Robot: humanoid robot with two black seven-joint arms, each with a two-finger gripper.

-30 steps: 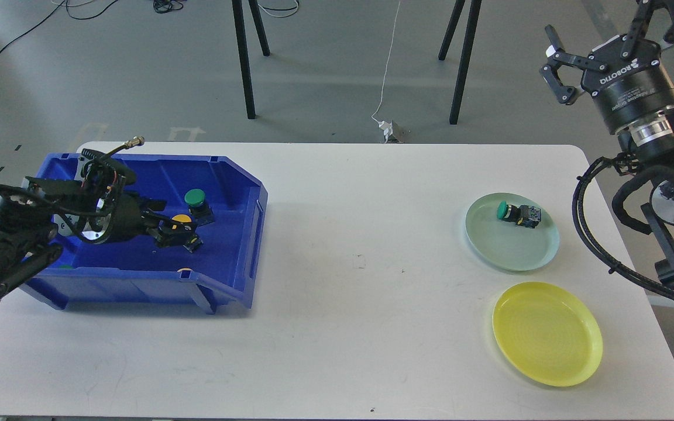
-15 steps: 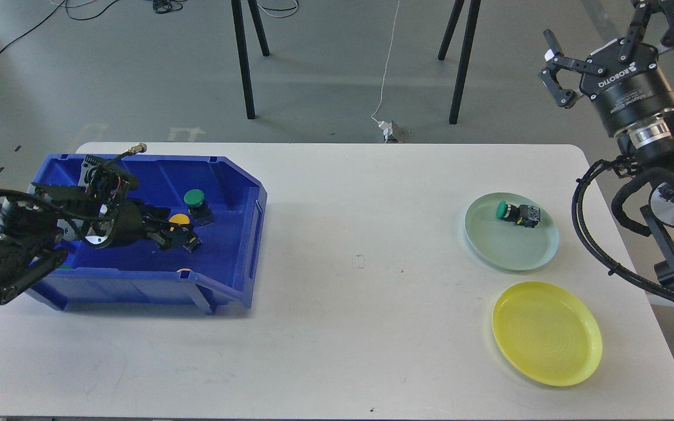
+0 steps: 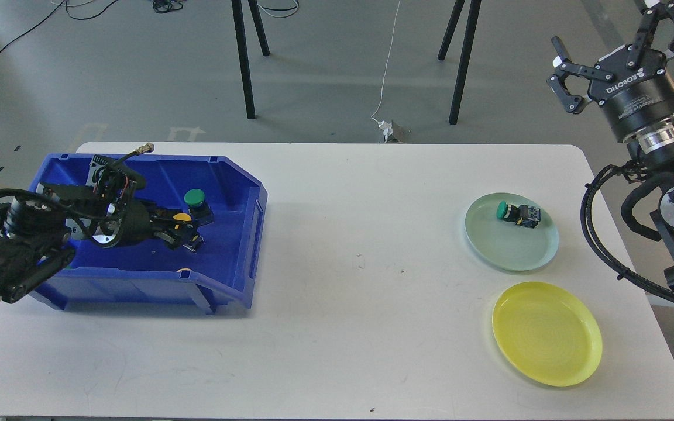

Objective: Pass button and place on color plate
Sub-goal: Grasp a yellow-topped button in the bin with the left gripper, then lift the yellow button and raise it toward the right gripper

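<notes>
My left gripper (image 3: 178, 228) reaches into the blue bin (image 3: 237, 257) at the table's left and is shut on a yellow button (image 3: 182, 217) with a black body. A green button (image 3: 195, 199) stands just behind it in the bin. Another yellow button (image 3: 184, 271) peeks out by the bin's front wall. The pale green plate (image 3: 512, 251) at the right holds a green button (image 3: 515, 213) lying on its side. The yellow plate (image 3: 546, 333) in front of it is empty. My right gripper (image 3: 561, 76) is open and empty, raised high above the table's far right corner.
The white table (image 3: 360, 263) stretches between the bin and the plates. Black stand legs (image 3: 243, 58) and a white cable with a plug (image 3: 389, 130) are on the floor behind the table. My right arm's cables (image 3: 591, 234) hang beside the plates.
My left gripper has closed around the yellow button and shifted slightly down in the bin. My right gripper has drifted a little to the right and down.
</notes>
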